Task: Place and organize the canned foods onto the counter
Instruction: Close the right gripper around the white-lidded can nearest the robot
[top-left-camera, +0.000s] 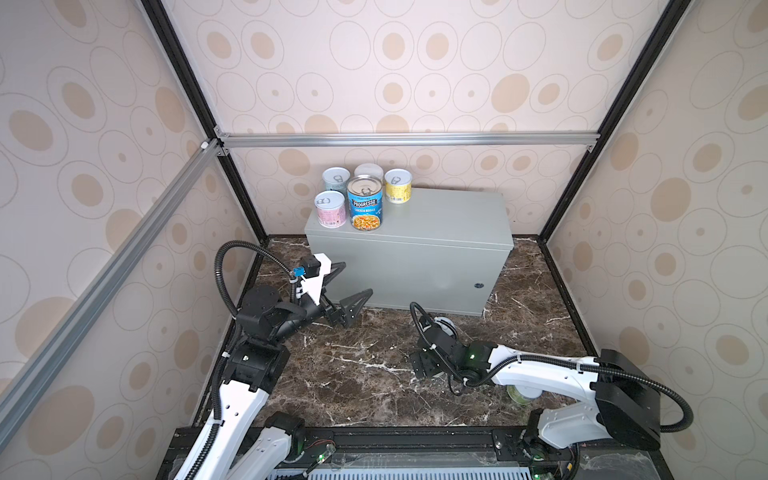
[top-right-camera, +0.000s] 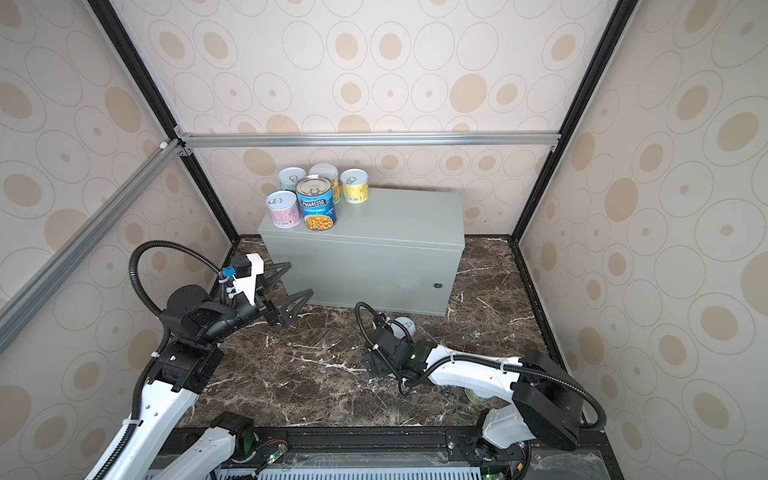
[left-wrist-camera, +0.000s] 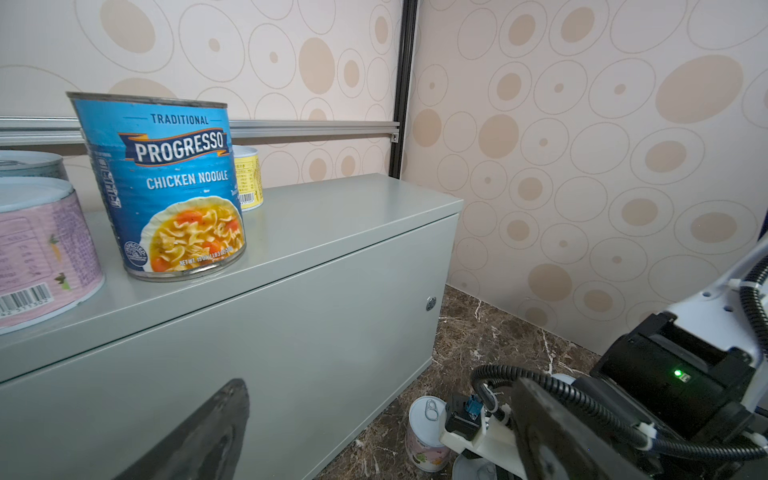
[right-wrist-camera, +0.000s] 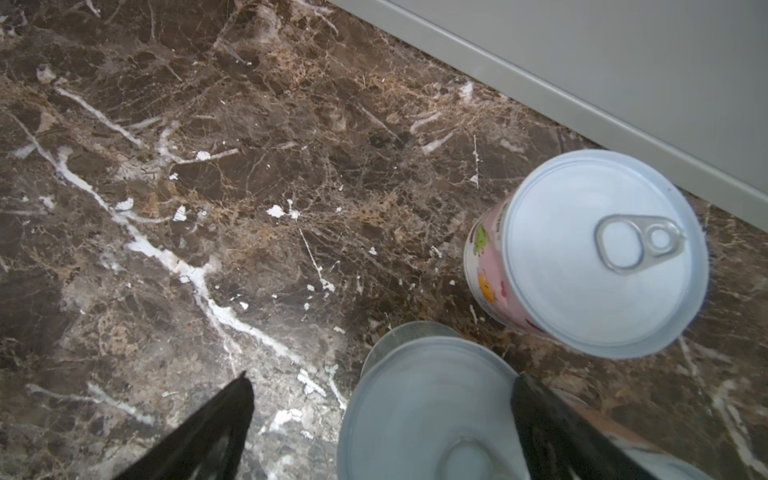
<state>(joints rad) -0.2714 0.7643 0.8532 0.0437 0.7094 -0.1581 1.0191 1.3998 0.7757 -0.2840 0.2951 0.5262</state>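
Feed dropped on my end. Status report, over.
Left gripper open, empty, beside counter front. Right gripper open, above a can on the marble, pink can close beside. Soup can plus four short cans on counter.

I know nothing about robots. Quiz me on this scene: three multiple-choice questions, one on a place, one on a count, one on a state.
1. Where is the Progresso soup can? A on a wooden shelf; B on the grey metal box; C in a gripper.
2. How many cans stand on that box? A three; B five; C seven.
3. The left gripper is: A open, empty; B shut on a can; C shut, empty.
1 B: it stands near the box's front edge. 2 B: five show there in both top views. 3 A: its jaws stand apart, nothing between.
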